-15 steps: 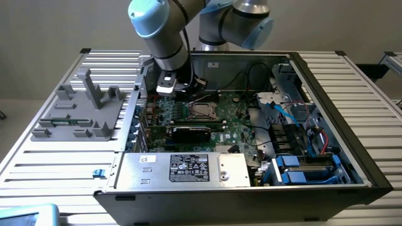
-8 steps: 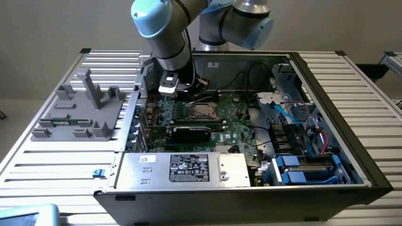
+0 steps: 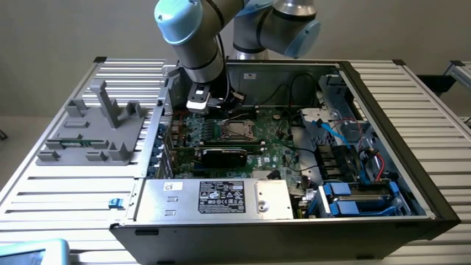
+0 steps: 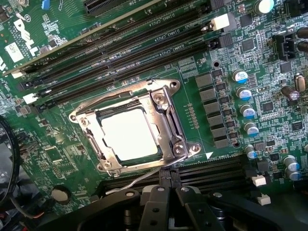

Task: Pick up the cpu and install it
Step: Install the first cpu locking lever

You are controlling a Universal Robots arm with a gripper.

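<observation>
White silkscreen along the memory slots [image 4: 144,45] reads "DIMM" with CPU numbering, though the rest is too fine to read. The cpu [image 4: 129,134] lies seated in the metal-framed socket [image 4: 166,103] on the green motherboard [image 3: 283,138]. Above it, the gripper [image 4: 167,192] has its fingers pressed together, pinching nothing; the open computer case [image 3: 383,105] rests on a ribbed metal table [image 3: 59,187].

The arm [image 3: 198,38] is built of thick round silver-grey tubes joined by rounded joints with pale blue caps [image 3: 176,22]. At the wrist sits a small silver-and-black block with dark cables beside it. The gripper [image 4: 167,197] is matt black: two flat angular fingers [image 4: 155,207] meeting edge to edge, each with round screw heads, flanked by curved black housing on both sides.
</observation>
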